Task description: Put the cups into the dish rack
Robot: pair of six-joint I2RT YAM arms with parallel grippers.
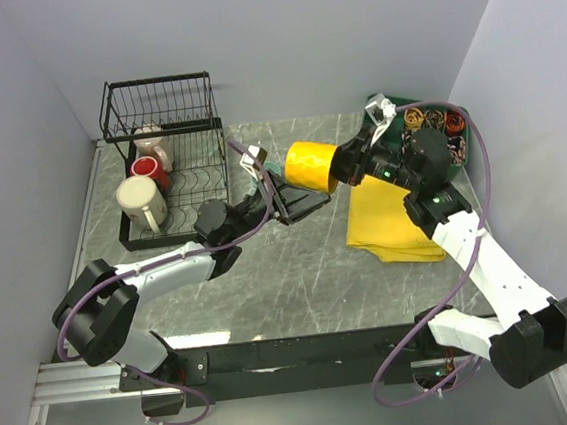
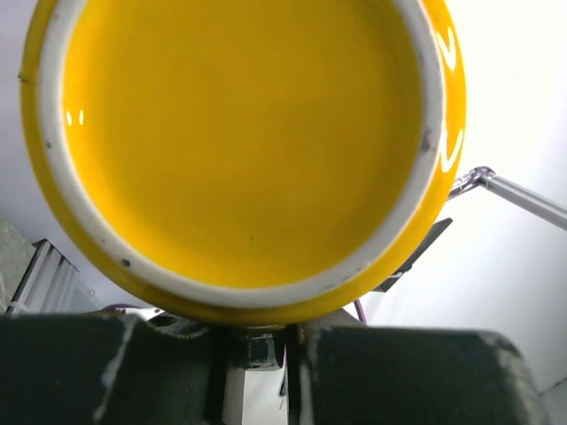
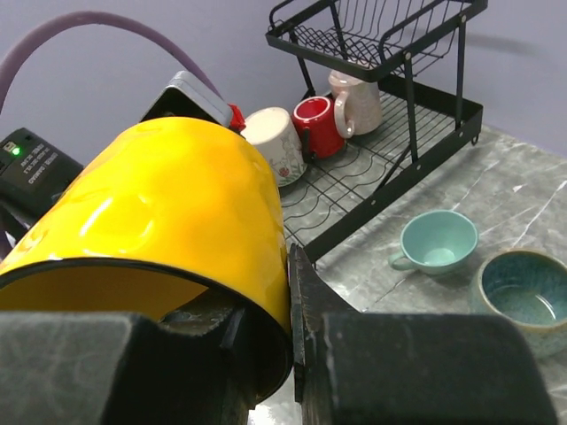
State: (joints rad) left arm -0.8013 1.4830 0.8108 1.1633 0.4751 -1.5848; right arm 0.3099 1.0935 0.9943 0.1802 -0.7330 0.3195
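The yellow mug hangs on its side above the table's middle. My right gripper is shut on its rim, one finger inside and one outside, as the right wrist view shows on the mug. My left gripper sits just below and left of the mug's base; its jaws stand close together with part of the mug between them. The black dish rack at back left holds a cream mug, a red mug and a beige mug. Two teal mugs stand on the table beside the rack.
A yellow cloth lies under the right arm. A green compartment tray with small items stands at the back right. Walls close in the table on the left, back and right.
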